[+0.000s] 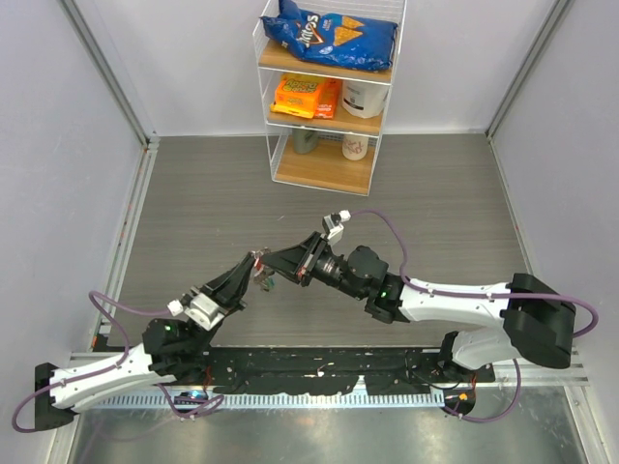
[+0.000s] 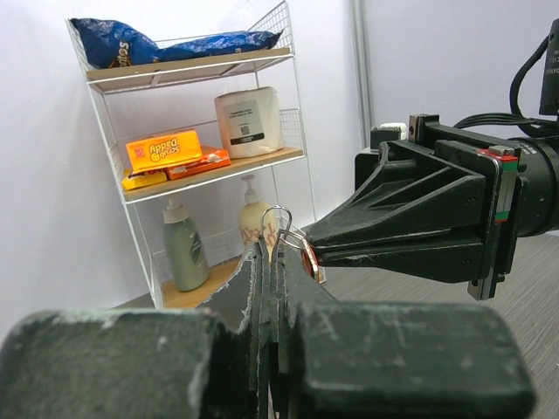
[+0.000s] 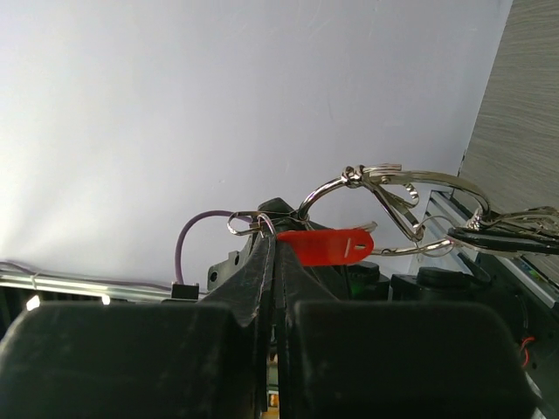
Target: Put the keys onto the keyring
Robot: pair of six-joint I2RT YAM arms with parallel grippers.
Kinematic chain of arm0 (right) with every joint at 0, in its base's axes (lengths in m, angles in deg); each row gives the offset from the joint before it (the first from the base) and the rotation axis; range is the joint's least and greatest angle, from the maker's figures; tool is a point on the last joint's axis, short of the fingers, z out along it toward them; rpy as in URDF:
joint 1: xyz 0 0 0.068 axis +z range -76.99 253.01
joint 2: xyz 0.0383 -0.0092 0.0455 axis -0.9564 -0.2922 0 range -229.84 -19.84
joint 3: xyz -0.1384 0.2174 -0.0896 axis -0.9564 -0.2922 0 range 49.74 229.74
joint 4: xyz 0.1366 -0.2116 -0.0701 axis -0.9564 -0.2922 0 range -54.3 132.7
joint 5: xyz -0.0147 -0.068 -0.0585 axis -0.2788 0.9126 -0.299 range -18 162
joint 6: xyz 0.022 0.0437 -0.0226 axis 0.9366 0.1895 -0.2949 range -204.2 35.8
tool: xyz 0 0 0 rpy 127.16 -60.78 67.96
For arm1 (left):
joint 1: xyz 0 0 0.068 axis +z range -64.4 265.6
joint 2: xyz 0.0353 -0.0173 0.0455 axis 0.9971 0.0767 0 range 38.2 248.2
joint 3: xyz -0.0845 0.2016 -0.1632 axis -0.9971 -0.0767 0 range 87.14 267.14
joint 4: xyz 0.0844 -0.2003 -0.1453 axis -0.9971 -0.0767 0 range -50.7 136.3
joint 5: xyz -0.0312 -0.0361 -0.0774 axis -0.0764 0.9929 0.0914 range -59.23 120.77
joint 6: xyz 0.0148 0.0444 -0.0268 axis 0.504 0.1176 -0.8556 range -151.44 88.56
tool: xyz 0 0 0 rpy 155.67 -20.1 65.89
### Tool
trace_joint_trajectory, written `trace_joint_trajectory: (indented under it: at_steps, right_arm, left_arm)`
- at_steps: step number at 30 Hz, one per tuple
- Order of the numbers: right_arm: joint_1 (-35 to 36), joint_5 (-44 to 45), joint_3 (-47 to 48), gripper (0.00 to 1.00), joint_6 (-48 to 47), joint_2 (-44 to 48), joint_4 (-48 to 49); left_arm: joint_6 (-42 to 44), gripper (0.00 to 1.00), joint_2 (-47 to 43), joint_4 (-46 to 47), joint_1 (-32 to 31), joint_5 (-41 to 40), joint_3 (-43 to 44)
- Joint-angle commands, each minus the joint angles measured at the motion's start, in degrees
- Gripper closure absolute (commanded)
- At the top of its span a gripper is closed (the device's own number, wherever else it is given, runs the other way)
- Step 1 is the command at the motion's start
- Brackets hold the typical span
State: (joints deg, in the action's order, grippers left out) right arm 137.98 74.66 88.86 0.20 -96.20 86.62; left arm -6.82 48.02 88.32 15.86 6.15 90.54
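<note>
Both grippers meet tip to tip above the middle of the table. My left gripper point(image 1: 255, 263) point(image 2: 272, 249) is shut on the keyring point(image 2: 278, 208), a thin silver wire loop that sticks up from between its fingertips. My right gripper point(image 1: 279, 263) point(image 3: 271, 240) is shut on a thin wire loop beside a flat red tag point(image 3: 327, 245) point(image 2: 307, 260), pressed up against that ring. In the right wrist view the silver keyring point(image 3: 325, 187) arcs off to the right with a clip and more metal pieces hanging from it. A green speck point(image 1: 269, 283) hangs just below the tips.
A white wire shelf rack point(image 1: 329, 97) stands at the back wall with a blue chip bag point(image 1: 329, 34), orange packs point(image 1: 305, 97) and bottles. Grey side walls close in the table. A black rail point(image 1: 319, 372) runs along the near edge.
</note>
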Motion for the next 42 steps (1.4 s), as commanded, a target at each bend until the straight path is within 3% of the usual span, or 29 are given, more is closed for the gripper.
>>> trace_joint_trajectory:
  at_steps: [1,18,42]
  right_arm:
    - [0.2,-1.1,1.8,0.94,1.3,-0.4,3.5]
    - [0.9,-4.2,4.1,0.94,1.2,-0.7,7.2]
    - [0.5,-1.0,2.0,0.94,-4.9,7.8,1.2]
  left_arm:
    - [0.5,1.0,-0.9,4.9,-0.1,1.1,-0.1]
    - [1.1,1.0,2.0,5.3,-0.2,0.2,0.2]
    - [-1.1,1.0,-1.0,2.1,-0.1,3.1,0.0]
